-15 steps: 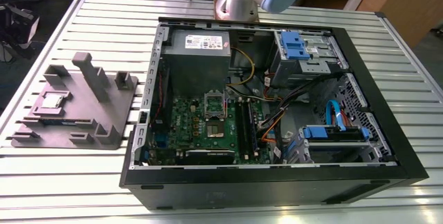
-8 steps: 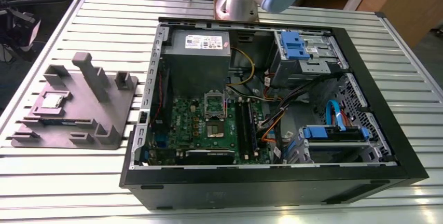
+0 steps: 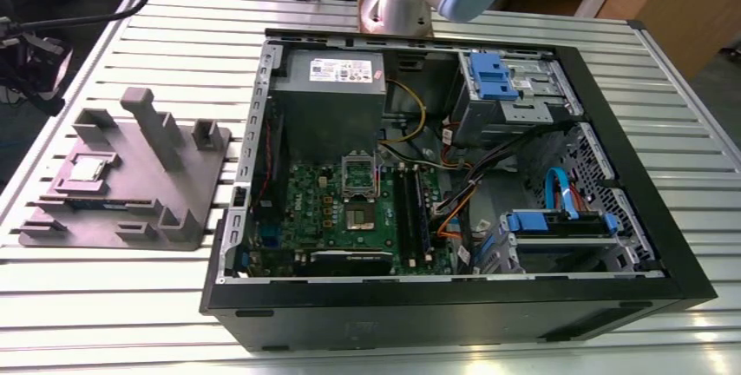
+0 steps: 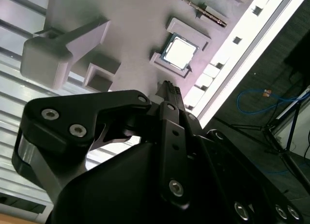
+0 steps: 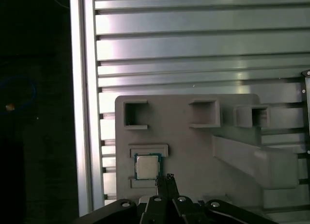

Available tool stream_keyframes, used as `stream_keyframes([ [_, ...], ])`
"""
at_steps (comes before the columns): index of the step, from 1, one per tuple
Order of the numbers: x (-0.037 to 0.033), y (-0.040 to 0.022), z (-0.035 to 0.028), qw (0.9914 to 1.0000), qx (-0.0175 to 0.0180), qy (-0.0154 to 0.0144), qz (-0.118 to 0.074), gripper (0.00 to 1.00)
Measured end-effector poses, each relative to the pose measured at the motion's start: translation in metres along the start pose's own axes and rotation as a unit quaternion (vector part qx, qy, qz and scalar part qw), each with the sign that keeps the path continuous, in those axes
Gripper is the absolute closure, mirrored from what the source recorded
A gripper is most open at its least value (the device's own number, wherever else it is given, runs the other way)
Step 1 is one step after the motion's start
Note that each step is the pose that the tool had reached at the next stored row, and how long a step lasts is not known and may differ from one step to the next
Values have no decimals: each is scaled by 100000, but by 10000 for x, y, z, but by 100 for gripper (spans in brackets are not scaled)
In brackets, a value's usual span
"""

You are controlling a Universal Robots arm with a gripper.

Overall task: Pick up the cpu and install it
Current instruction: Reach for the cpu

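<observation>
The cpu is a small silver-topped square chip with a thin green edge. It lies flat in a raised seat on the grey plastic tray, also seen in the second wrist view as the cpu. In the exterior view the cpu is on the tray, on that view's left. My gripper hangs well above the tray, with its narrow fingertips pressed together and nothing between them. Its tip sits just beside the chip in both wrist views.
An open computer case lies in the middle of the slatted metal table, motherboard and its socket exposed, cables and blue drive bays to the exterior view's right. A tall post rises from the tray. A memory stick lies near the chip.
</observation>
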State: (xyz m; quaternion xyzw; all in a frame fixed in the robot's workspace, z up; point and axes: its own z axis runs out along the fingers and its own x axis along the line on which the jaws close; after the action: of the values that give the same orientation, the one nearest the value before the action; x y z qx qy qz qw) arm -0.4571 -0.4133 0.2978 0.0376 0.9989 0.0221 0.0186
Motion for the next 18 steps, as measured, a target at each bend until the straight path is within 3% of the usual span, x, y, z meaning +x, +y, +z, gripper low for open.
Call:
stream_keyframes([
  [6, 1, -45, 108, 100000, 16, 242, 14, 90],
  [18, 7, -74, 319, 99997, 57, 770, 37, 90],
])
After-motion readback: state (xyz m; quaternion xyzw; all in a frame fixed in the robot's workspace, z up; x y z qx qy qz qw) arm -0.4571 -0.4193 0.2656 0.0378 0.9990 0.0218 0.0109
